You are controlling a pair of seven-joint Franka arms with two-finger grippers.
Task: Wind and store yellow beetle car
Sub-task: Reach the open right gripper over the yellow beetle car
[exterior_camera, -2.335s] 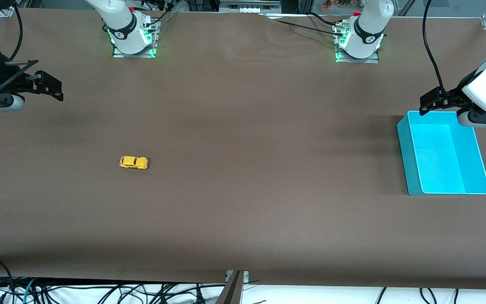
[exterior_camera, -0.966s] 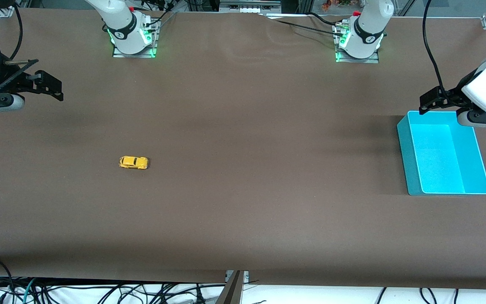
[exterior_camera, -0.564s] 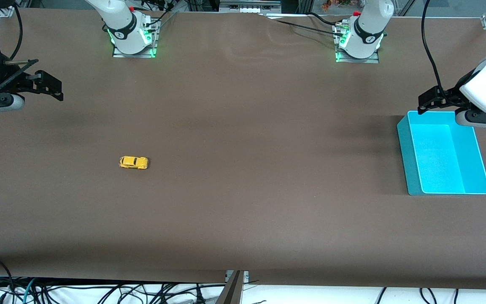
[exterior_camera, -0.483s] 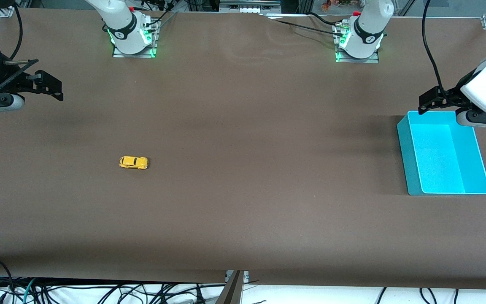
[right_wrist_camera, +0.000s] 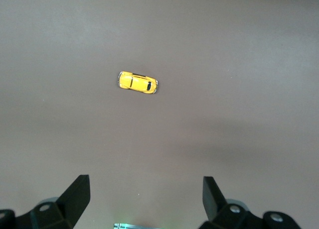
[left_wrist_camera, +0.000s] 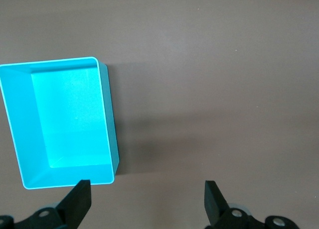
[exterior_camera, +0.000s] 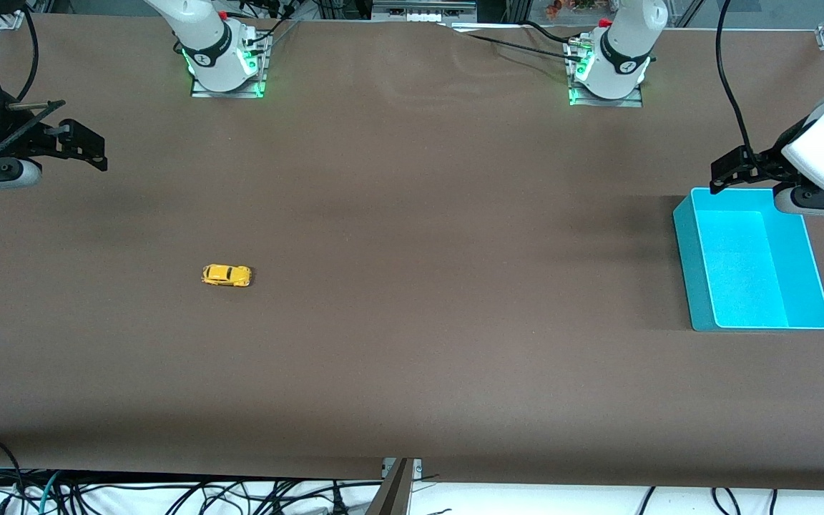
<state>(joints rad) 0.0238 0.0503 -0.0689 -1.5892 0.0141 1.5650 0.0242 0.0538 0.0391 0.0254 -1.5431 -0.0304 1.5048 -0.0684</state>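
My right gripper (exterior_camera: 86, 146) hangs with its fingers spread wide and empty over the bare table (exterior_camera: 412, 357) at the right arm's end, waiting. My left gripper (exterior_camera: 730, 172), jaws equally wide and holding nothing, hovers over the rim of the cyan bin (exterior_camera: 684, 243) at the left arm's end (nothing lies inside it). The yellow beetle car (exterior_camera: 226, 275) sits on its wheels on the table, nearer the front camera than the right gripper's spot and well apart from the bin.

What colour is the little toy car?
Bright yellow car with dark windows; the right wrist view shows it best.
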